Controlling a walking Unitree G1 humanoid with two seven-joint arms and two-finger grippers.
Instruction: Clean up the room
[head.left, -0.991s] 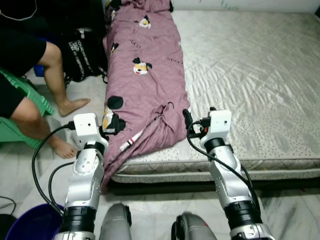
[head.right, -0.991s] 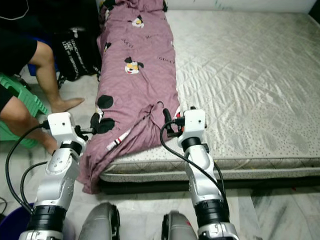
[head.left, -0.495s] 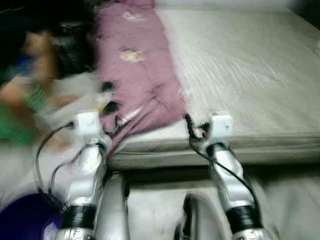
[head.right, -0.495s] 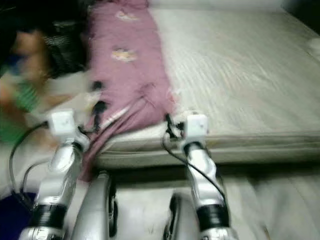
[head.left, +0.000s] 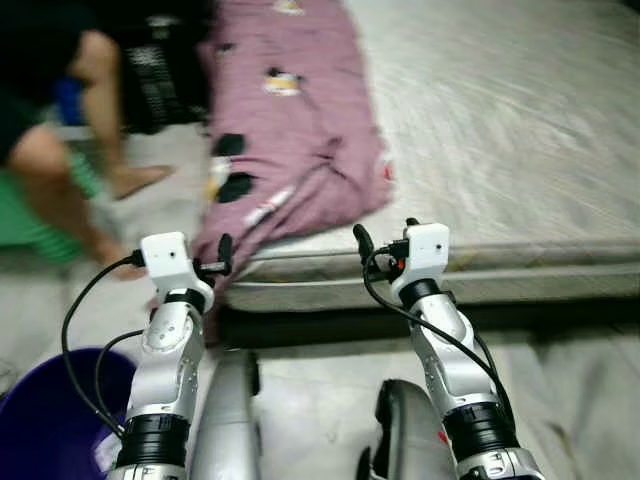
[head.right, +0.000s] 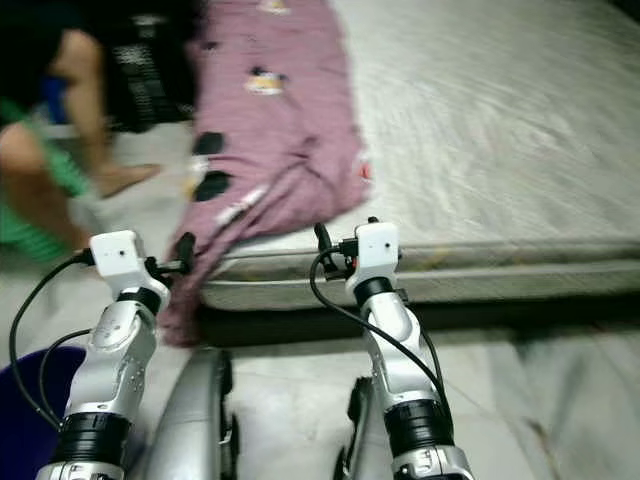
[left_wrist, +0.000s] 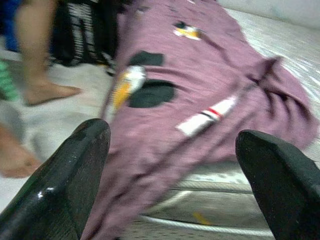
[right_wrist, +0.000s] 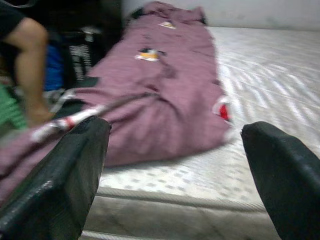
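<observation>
Mauve cloth, a printed blanket (head.left: 290, 130) with cartoon patches, lay in a long rumpled strip along the left side of the mattress (head.left: 520, 130). Its near end spilled over the mattress edge and hung down toward the floor (head.left: 320, 390). A white stripe with a red band showed on one fold of it in the left wrist view.

The left gripper (head.left: 222, 258) hovered just short of that hanging end, apart from the cloth. Its two black fingers (left_wrist: 65, 185) stood wide apart with nothing between them. The right gripper (head.left: 362, 246) was held before the mattress edge, near the blanket's right corner. Its fingers (right_wrist: 60, 185) were likewise spread wide and held nothing.

The mattress was a pale quilted grey and lay low on the pale floor.

To the robot's left a person's bare legs (head.left: 95, 110) stood on the floor beside the bed, next to something green (head.left: 30, 215). A dark bag (head.left: 160, 70) with white lettering stood behind the legs against the bed. A purple tub (head.left: 45, 420) sat on the floor by the left arm. The head views were somewhat blurred.
</observation>
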